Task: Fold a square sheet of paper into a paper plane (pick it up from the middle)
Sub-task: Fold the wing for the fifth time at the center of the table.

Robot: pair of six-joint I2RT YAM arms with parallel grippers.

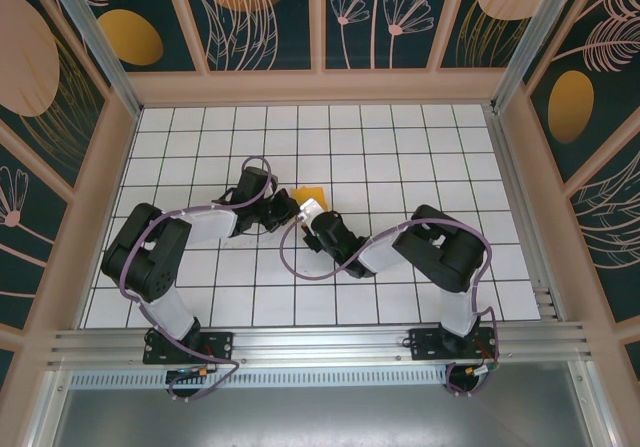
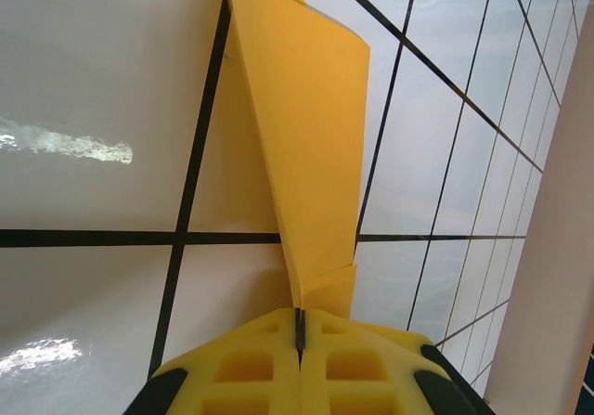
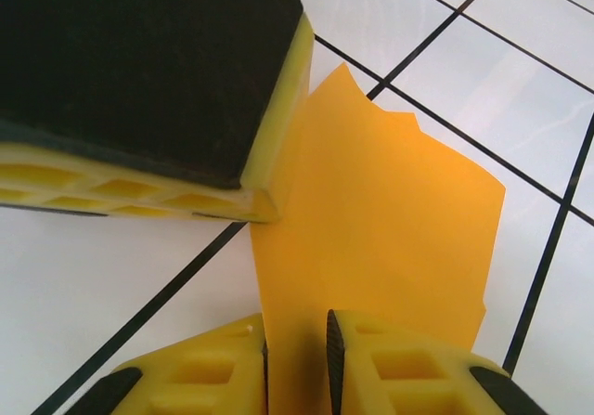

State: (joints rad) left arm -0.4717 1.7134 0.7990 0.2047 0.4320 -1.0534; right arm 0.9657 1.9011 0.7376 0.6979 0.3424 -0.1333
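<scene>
Where the two arms meet near the middle of the table, a folded sheet of paper shows as a small orange-yellow patch, poking out just beyond the two grippers toward the back wall. From the left wrist, the paper is a long, narrow, creased shape that runs away from the camera, widest toward its far end and narrowing toward the fingers. From the right wrist, the paper appears as a broad flat panel with an uneven, stepped far edge, over the tiles.

The left gripper has its yellow fingers pressed together with no gap, pinching the near end of the paper. From above, this gripper reaches in from the left.

The right gripper has its fingers set close, one on each side of the paper's near edge, with a narrow gap between them that the paper fills. Whether they press on the paper cannot be told. A finger of the left gripper sits just beside it, at the paper's left edge. From above, the right gripper comes in from the right, tip to tip with the left one.

The white table carries a black grid. Dark panels with leaf and oval patterns enclose it.
</scene>
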